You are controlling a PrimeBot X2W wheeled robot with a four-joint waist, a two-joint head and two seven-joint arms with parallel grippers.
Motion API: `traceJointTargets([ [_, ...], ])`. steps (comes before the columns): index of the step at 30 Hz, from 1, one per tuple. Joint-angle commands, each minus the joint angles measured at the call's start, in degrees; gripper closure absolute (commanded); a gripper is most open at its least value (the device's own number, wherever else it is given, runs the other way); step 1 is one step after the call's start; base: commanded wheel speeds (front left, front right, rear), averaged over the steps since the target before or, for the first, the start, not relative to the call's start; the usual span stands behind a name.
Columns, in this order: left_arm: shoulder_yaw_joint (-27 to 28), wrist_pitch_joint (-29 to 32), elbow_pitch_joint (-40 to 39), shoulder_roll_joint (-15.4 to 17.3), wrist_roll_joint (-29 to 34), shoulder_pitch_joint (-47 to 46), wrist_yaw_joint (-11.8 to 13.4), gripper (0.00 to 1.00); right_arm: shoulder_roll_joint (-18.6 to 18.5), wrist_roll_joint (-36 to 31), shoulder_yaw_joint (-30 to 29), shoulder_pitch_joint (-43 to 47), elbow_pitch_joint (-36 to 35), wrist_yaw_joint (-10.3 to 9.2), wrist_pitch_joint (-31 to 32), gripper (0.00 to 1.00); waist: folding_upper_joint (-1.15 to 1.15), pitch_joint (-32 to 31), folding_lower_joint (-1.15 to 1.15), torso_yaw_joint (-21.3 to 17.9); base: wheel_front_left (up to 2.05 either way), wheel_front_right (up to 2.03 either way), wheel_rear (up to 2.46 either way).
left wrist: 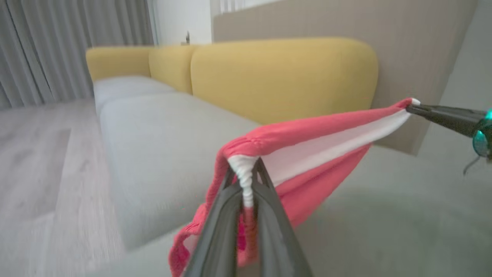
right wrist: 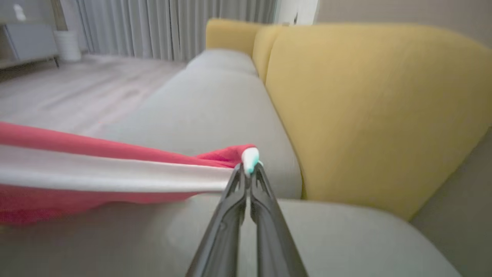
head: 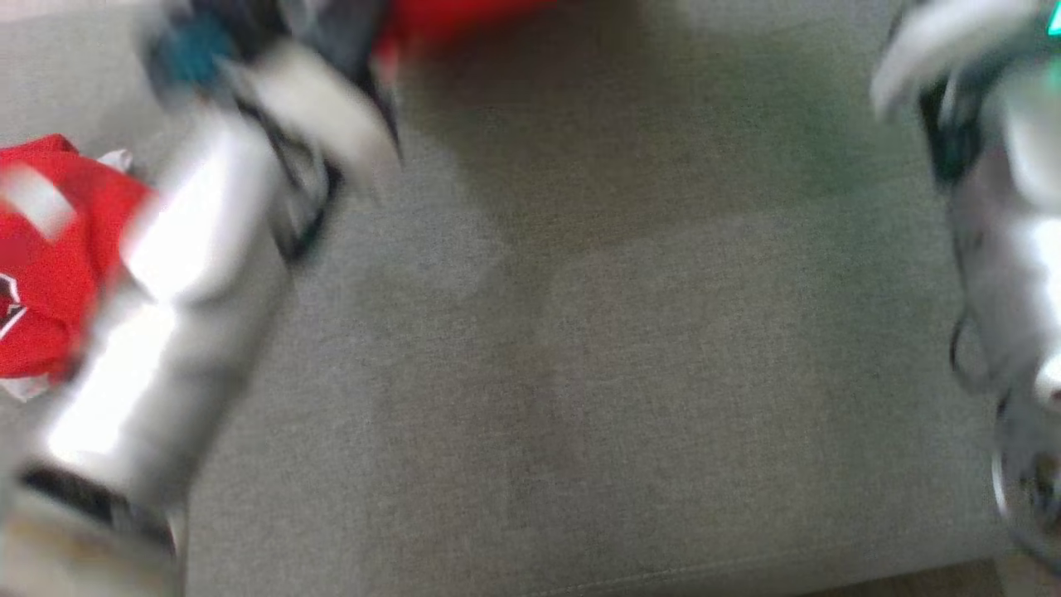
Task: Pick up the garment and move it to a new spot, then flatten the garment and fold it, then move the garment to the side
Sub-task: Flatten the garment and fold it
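Garment: red and white knit garment (left wrist: 307,142), pulled into a taut band between the two grippers and held in the air above the sofa seat, with loose red folds sagging below the band.
Left gripper (left wrist: 246,169): fingers pressed together on a bunched white edge at one end of the garment.
Right gripper (right wrist: 248,169): fully closed, pinching the white corner at the other end — in the left wrist view, its dark tip at the far right of the band.
Surface: broad grey woven seat cushion (head: 630,373) of a sofa, flat, with a soft shadow near its far edge.
Backrests: rounded mustard-yellow upholstered backrests (right wrist: 365,107) in a row behind the seat.
Room: pale wood-plank floor (left wrist: 34,173) beside the sofa; long grey pleated curtains (right wrist: 173,27) at the far side; plain beige wall panel (left wrist: 346,19) behind the backrests.
Also on the seat: crumpled heap of red cloth with white patches (head: 50,240) at the left of the head view, partly behind the blurred silver left forearm (head: 182,274).
Sharpness: head view heavily smeared — details of the arms unreadable there.
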Motion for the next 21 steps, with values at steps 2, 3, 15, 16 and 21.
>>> traceJointTargets([
  [2, -2.5, -0.6, -2.9, 2.8, -2.2, 3.6, 0.1, 1.00, -0.9, 1.5, 3.4, 2.7, 2.0, -0.05, 0.4, 1.00, 0.00, -1.6, 0.00, 0.5, 0.00, 0.00, 0.00],
  [3, -4.1, -0.7, -3.5, 3.3, -2.9, 5.9, 0.1, 1.00, -1.2, 2.1, 5.0, 4.1, 3.4, -0.05, 1.1, 1.00, 0.00, -2.3, 0.00, 0.6, 0.00, 0.00, 0.00],
  [15, -12.8, -2.2, -11.7, 6.5, -6.9, 26.1, 1.0, 1.00, -6.5, 20.0, 23.3, 19.4, 2.7, -0.05, 17.8, 1.00, 0.00, -11.8, 0.00, -0.1, 0.00, 0.00, 0.00],
  [16, -12.8, -2.2, -11.7, 6.5, -6.9, 26.1, 1.0, 1.00, -6.5, 20.0, 23.3, 19.4, 2.7, -0.05, 17.8, 1.00, 0.00, -11.8, 0.00, -0.1, 0.00, 0.00, 0.00],
  [21, -14.8, -2.1, -16.5, 6.9, -6.5, 32.3, 4.0, 1.00, -13.1, 32.0, 31.2, 27.6, -8.6, -0.05, 26.4, 1.00, 0.00, -15.2, 0.00, -0.8, 0.00, 0.00, 0.00],
])
